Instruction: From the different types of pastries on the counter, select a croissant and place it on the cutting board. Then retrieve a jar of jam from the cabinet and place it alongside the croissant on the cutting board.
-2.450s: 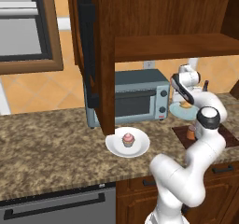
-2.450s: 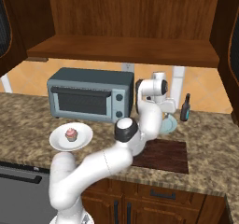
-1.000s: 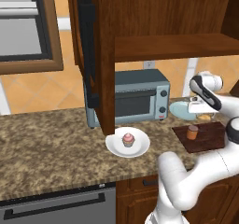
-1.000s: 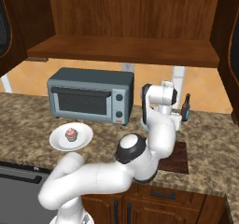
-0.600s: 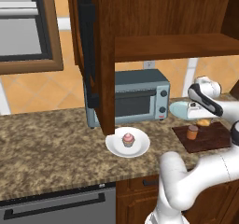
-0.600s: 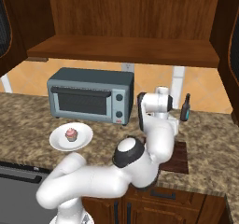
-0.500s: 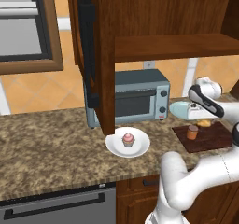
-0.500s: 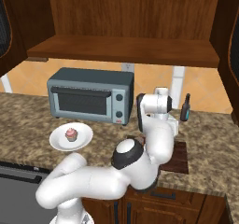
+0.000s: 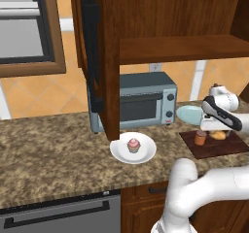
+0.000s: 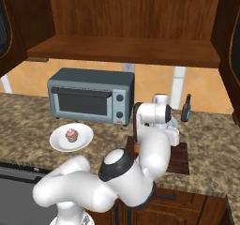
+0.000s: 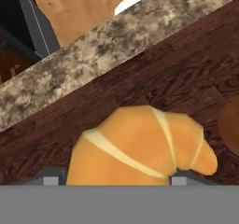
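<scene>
Straddling the croissant point(image 11: 140, 146), the tool's point(image 11: 112, 181) fingertips hide; grip cannot be told.

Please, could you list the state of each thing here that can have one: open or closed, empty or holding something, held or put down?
cabinet door: open
toaster oven: door closed
white plate: holds the cupcake
teal plate: visible part bare
croissant: lying on the cutting board
jar of jam: upright on the board
gripper: fingertips either side of the croissant; gripping or not, cannot tell
</scene>
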Robot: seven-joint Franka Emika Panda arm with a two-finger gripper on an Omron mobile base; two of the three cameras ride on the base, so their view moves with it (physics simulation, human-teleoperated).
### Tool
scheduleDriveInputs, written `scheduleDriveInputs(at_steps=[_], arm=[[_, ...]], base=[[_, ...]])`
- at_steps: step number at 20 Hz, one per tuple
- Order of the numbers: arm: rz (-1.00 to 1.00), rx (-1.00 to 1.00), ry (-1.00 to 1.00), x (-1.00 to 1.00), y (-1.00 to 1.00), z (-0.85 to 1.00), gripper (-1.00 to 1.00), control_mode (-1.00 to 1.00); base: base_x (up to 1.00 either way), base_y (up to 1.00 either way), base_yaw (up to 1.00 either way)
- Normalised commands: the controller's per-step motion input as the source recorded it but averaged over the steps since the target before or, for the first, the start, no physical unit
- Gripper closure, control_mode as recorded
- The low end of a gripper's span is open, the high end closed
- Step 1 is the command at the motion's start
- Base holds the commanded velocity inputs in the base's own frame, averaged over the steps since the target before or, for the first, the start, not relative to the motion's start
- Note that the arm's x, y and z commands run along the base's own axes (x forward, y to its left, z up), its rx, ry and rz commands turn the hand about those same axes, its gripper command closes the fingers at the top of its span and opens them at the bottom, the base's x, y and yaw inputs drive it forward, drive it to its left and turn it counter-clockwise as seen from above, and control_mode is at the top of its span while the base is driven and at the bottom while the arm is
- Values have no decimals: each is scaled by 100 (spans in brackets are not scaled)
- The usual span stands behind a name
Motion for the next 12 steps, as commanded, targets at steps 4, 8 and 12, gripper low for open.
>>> scheduleDriveInputs(at_steps=[4,8,12], arm=[[-3,-7,-3,0,0,-30,100,-100],[-2,-7,-4,0,0,-22,100,-100],[-3,-2,-3,0,0,-7,-100,-100]], base=[[0,0,0],[0,0,0],[0,0,0]])
